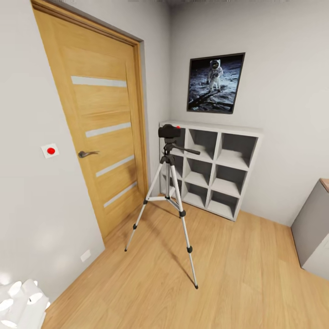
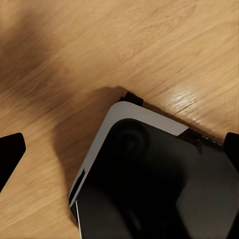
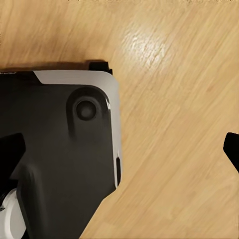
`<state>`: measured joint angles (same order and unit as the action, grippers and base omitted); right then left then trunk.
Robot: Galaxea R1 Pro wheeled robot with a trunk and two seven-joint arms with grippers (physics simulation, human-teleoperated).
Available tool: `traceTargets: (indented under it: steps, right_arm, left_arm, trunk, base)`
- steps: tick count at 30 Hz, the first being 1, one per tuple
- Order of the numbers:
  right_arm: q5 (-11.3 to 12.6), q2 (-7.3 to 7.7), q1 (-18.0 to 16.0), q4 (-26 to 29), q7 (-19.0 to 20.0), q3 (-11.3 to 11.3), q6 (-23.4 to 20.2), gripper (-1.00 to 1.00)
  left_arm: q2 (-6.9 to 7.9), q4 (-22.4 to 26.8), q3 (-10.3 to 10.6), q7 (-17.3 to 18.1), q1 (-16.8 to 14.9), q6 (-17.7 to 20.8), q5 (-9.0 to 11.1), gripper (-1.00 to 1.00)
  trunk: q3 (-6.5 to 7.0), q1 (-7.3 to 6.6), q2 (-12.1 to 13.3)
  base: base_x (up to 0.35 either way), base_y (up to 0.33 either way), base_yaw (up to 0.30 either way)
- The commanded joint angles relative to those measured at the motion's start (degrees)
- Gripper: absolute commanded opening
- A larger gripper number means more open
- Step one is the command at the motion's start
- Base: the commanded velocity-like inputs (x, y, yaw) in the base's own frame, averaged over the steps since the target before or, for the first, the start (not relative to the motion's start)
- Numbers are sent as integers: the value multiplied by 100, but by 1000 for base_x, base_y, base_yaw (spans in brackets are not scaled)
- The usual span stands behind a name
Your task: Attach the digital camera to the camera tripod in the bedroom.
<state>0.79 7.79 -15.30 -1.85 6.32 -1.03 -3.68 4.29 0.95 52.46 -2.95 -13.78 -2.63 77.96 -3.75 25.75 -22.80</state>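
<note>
**Camera sits on tripod by the cube shelf**

Head view: the camera tripod [image 1: 169, 201] stands on the wood plank floor [image 1: 237, 283], legs splayed, just in front of the grey cube shelf [image 1: 214, 171]. The digital camera [image 1: 169, 131] sits on the tripod's head, red dot showing on top; the black pan handle [image 1: 187, 150] sticks out from the tripod toward the shelf. The oak door [image 1: 98, 128] with white stripes is beside the tripod, away from the shelf. The astronaut poster [image 1: 215, 82] hangs on the wall above the shelf.

Left wrist view: the left gripper [image 2: 119, 149] hangs over the floor and the robot's dark base [image 2: 154, 184]. Dark fingertips [image 2: 10, 149] sit at opposite edges of the frame, spread wide, nothing between them.

Right wrist view: the right gripper [image 3: 124, 149] is likewise spread wide over floor and base, holding nothing.
</note>
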Motion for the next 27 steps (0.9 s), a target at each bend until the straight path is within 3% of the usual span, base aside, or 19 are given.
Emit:
traceTargets:
  steps: [1, 27]
  right_arm:
    - [9, 2, -8, -9, 21, -10, -8, 100]
    - [9, -6, -8, -9, 2, -11, 9, 100]
  left_arm:
    - [2, 10, 49, -30, -2, -10, 35, 100]
    - [2, 10, 54, -30, -2, -10, 35, 100]
  trunk:
    - [-3, 4, -12]
    - [231, 4, -12]
  base:
    - [0, 0, 0]
    - [0, 0, 0]
